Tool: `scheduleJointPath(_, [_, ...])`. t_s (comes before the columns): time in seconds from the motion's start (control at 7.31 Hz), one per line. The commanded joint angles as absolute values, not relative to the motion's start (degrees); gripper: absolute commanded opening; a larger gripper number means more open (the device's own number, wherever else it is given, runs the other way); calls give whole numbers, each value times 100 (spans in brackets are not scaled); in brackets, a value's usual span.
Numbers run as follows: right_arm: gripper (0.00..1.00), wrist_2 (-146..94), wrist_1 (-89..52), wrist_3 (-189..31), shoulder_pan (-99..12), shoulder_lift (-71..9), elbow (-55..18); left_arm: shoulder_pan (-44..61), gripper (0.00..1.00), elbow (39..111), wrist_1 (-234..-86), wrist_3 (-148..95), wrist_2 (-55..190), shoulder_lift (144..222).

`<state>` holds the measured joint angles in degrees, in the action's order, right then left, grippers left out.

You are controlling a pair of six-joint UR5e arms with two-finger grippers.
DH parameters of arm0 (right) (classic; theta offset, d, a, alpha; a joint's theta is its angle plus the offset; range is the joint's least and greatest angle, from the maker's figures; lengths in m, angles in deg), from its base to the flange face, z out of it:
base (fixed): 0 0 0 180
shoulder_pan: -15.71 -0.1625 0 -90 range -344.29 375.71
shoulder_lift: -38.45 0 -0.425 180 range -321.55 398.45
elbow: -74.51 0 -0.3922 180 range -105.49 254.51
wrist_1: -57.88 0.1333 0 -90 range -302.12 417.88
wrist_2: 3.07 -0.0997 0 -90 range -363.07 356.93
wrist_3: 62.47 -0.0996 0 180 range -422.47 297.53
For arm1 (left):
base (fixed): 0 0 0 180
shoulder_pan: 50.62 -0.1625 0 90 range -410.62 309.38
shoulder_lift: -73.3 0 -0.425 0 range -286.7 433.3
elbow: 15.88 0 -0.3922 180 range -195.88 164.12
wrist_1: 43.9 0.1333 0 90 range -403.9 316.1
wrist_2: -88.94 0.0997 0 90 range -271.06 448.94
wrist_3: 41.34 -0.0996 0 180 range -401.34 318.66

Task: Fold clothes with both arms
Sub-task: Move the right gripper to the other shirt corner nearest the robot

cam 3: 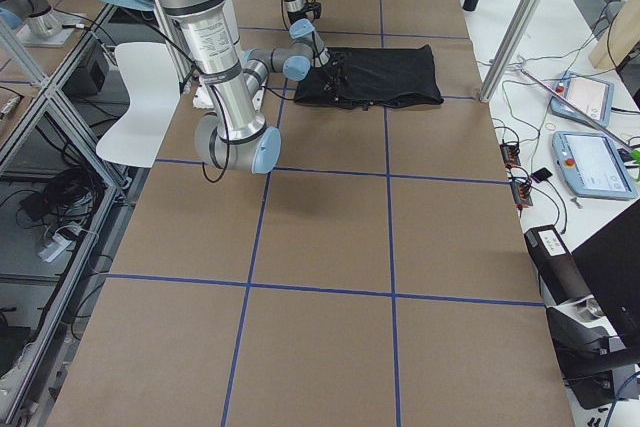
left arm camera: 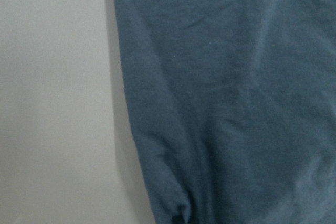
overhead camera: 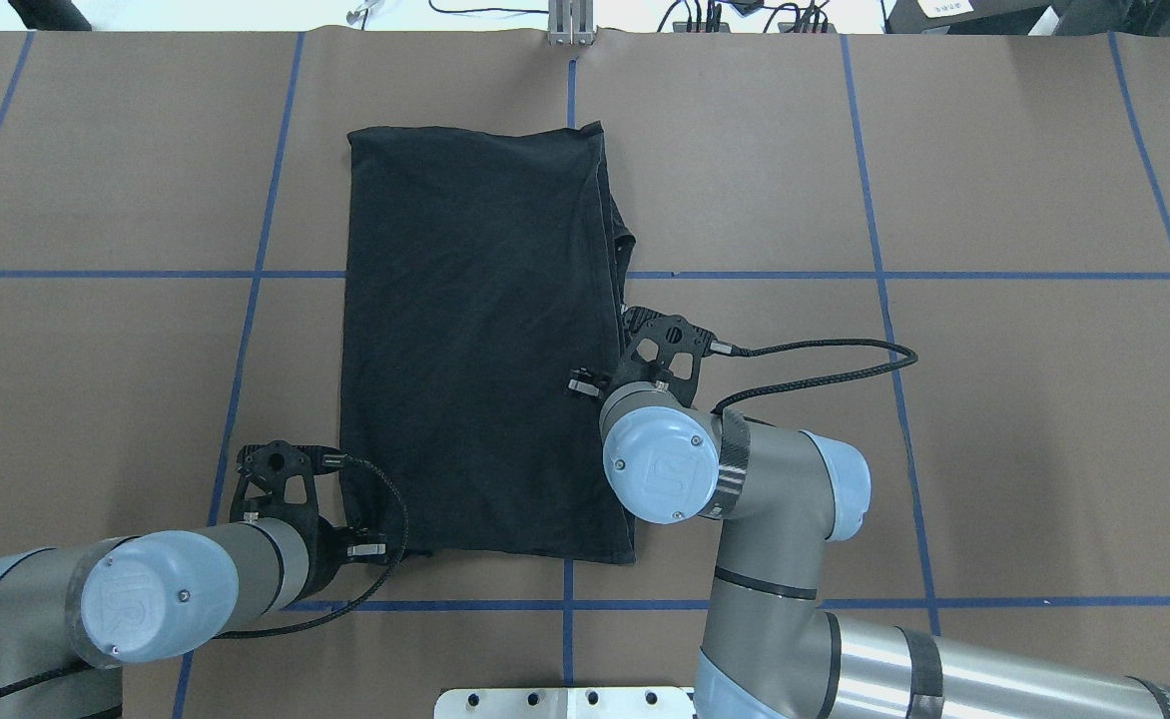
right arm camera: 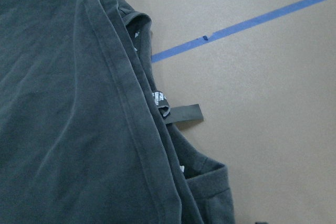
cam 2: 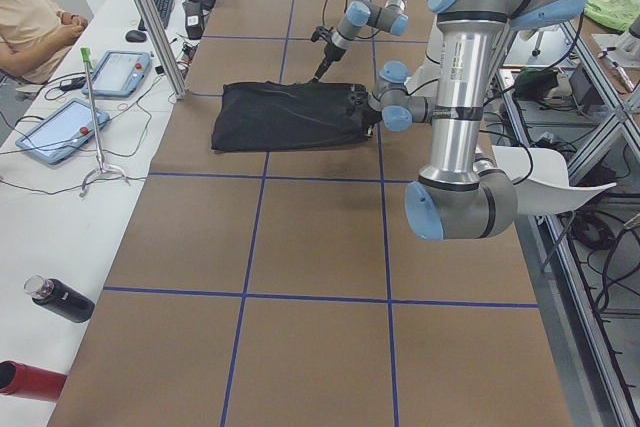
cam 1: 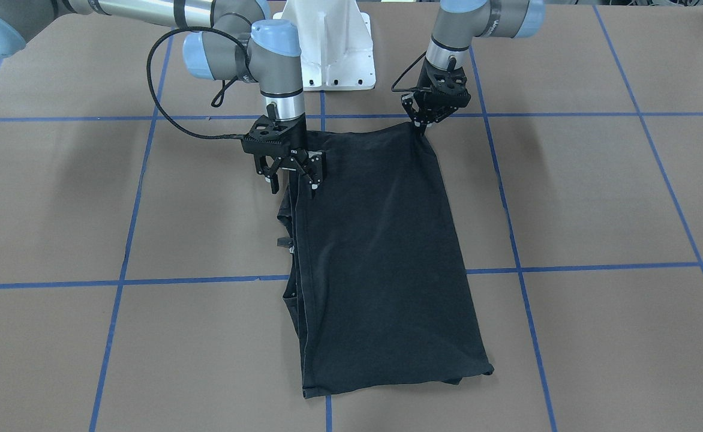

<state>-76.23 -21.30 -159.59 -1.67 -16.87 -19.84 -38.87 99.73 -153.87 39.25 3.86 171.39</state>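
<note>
T-shirt (cam 1: 381, 252) lay folded lengthwise, flat on the table (cam 1: 597, 198), in front of my base. Left claw (cam 1: 418, 122) looked clamped on the near corner, the cloth peaked slightly there. Right claw (cam 1: 294, 180) stood apart, straddling the stacked long edge and gripping nothing. Risk: if the right claw took only 1 layer, a lift would peel the fold open. Uneven lift from the 2 arms would skew the hem.
</note>
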Motion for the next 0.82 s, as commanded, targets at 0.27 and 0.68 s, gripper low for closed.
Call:
scheduleJointPath(0.27, [69, -7426, -2140, -16090, -12, -1674, -1865, -3885, 0, 9969, -15393, 3925, 386, 17139])
scheduleJointPath(0.68, [69, -7373, -2158, -16090, 33, -1674, -1848, -3893, 0, 9969, -15393, 3925, 386, 17139])
